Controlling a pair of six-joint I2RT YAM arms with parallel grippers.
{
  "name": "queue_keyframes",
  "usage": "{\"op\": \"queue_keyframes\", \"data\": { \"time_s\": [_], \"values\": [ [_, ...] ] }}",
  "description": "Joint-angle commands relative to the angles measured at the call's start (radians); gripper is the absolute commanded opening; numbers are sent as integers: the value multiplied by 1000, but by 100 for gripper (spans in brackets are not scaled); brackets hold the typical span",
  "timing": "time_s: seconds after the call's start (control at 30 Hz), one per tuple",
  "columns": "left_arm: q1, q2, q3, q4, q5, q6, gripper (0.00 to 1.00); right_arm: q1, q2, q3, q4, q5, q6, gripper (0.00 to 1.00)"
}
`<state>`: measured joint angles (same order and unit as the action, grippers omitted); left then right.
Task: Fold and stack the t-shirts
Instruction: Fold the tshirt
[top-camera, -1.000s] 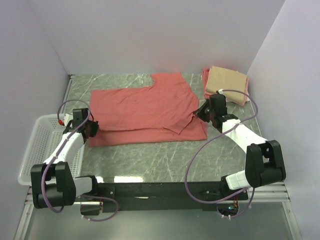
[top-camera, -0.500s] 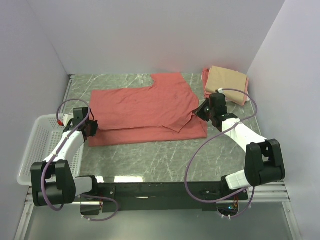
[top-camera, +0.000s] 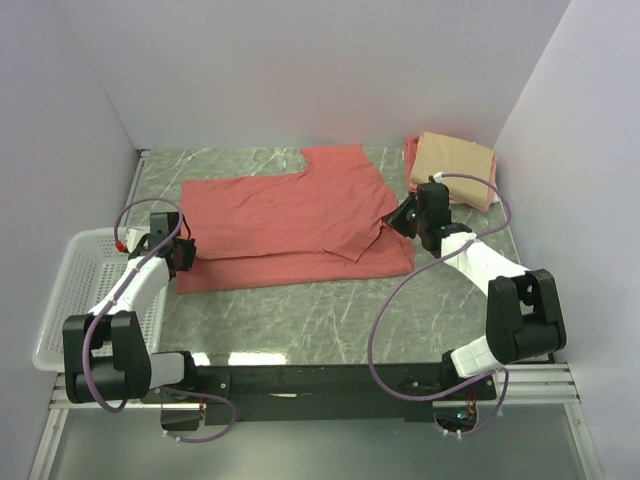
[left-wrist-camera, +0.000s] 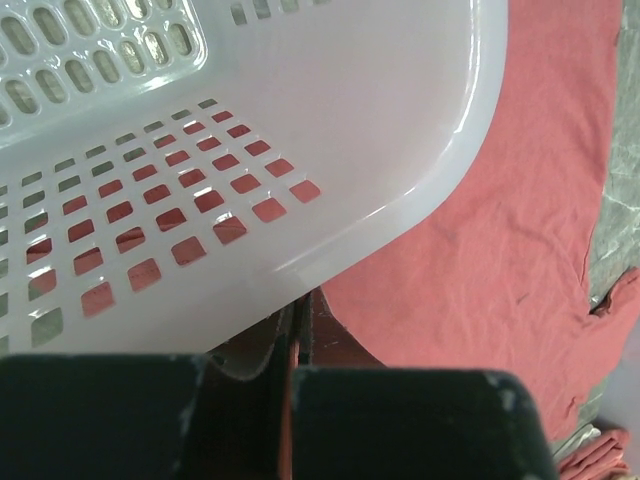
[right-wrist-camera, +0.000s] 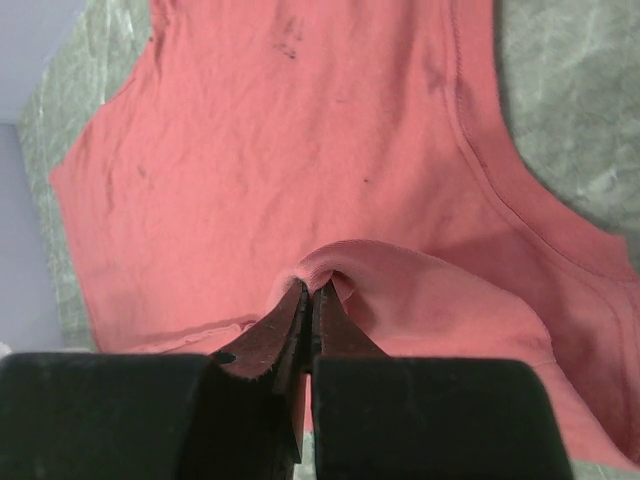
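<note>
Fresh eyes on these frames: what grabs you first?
The big salmon-red t-shirt spread across the middle of the table, with the left gripper shut on its left edge and the right gripper pinching up a fold at its right edge. Next, the folded tan t-shirt in the far right corner and the white mesh basket at the table's left edge.

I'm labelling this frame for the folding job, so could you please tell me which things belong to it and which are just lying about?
Belongs to the job: salmon-red t-shirt, spread out, pinched by the right gripper; folded tan t-shirt; folded pink t-shirt under it.
Just lying about: white mesh basket at the table's left edge.
</note>
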<state>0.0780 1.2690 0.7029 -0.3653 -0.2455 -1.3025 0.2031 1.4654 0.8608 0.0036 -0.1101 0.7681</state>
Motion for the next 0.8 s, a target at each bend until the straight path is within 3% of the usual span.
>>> {"op": "queue_keyframes", "data": {
  "time_s": [0.0,0.77],
  "values": [
    [42,55,-31,-124,-181,-14,1,-2,19,60,67,-3,5,0],
    [42,86,-26,-164,-218,-64,1,-14,90,98,127,-45,23,0]
  ]
}}
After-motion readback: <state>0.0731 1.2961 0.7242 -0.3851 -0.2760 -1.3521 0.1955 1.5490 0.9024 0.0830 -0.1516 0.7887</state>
